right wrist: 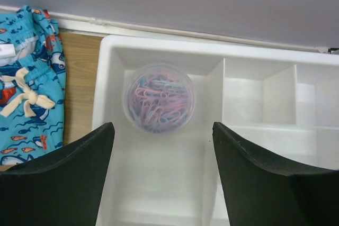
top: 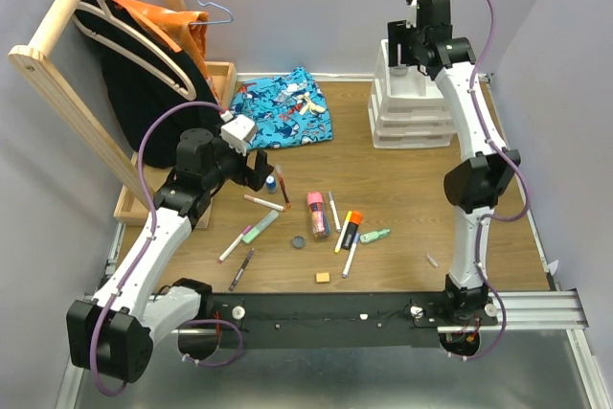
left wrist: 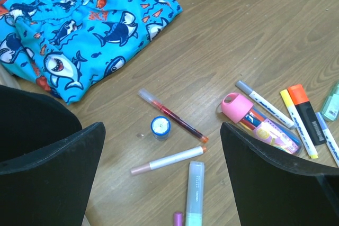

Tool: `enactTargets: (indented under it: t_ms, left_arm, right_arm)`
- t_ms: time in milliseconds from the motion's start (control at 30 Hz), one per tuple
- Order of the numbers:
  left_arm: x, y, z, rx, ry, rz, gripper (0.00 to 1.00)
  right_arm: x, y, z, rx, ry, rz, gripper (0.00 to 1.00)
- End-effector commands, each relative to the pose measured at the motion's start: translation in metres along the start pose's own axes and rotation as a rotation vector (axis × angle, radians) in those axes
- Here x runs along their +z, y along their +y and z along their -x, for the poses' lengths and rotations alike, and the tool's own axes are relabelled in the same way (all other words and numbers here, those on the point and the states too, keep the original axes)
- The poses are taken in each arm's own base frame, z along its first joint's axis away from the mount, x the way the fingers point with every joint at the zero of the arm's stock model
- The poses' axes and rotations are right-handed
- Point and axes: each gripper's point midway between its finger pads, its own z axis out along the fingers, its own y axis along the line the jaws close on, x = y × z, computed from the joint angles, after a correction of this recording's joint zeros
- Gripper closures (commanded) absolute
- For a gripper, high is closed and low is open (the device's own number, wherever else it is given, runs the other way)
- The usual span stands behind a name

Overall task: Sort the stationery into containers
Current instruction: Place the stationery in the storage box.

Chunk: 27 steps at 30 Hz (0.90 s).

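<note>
top: overhead, whole table (top: 412,208) | left wrist: close above pens (left wrist: 168,160) | right wrist: close above organiser (right wrist: 159,43) | all share cloth (top: 283,112)

The right claw (right wrist: 161,128) hangs wide over a tub of paper clips (right wrist: 159,97) in the leftmost compartment of the organiser (right wrist: 259,55).

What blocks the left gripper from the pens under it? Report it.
Nothing visible does. The left gripper hangs open over the red pen and white marker; both lie uncovered on the table.

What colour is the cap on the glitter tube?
Pink. The cap shows best in the left wrist view.
</note>
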Motion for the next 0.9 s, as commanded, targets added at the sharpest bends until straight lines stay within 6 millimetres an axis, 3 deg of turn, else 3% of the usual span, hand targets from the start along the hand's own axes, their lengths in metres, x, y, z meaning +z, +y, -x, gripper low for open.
enactTargets:
  t_ms: [0,33,67,100,167,233,300,367,467,733,867]
  left_arm:
    - [-0.007,0.008,0.009,-0.026,-0.016,0.069,0.01]
    - [-0.009,0.007,0.007,-0.035,-0.009,0.075,0.01]
    - [-0.01,0.007,0.003,-0.049,-0.001,0.079,0.01]
    - [-0.015,0.005,0.002,-0.055,-0.001,0.08,0.01]
    - [-0.018,0.005,-0.008,-0.063,0.015,0.091,0.01]
    - [-0.025,0.004,-0.011,-0.063,0.015,0.105,0.01]
    - [-0.031,0.007,-0.012,-0.051,0.007,0.125,0.01]
    - [-0.036,0.009,-0.012,-0.044,0.0,0.14,0.01]
    - [-0.047,0.016,-0.007,-0.047,-0.026,0.174,0.01]
    - [-0.075,0.033,-0.012,-0.078,-0.055,0.27,0.01]
    - [-0.08,0.032,-0.019,-0.08,-0.054,0.273,0.01]
  right_arm:
    - [-0.068,0.034,0.021,-0.037,-0.059,0.091,0.18]
    - [-0.095,0.046,0.027,-0.042,-0.083,0.131,0.18]
    - [-0.103,0.066,0.013,-0.055,-0.047,0.194,0.18]
    - [-0.113,0.103,-0.015,-0.099,0.016,0.275,0.18]
    - [-0.143,0.136,-0.039,-0.139,0.06,0.367,0.18]
    - [-0.162,0.181,-0.084,-0.171,0.168,0.483,0.18]
    - [-0.174,0.202,-0.108,-0.148,0.233,0.532,0.19]
    - [-0.165,0.208,-0.137,-0.085,0.339,0.518,0.19]
    - [-0.156,0.22,-0.162,-0.021,0.441,0.526,0.2]
    - [-0.138,0.246,-0.258,-0.011,0.729,0.518,0.23]
    - [-0.136,0.253,-0.285,-0.01,0.797,0.526,0.23]
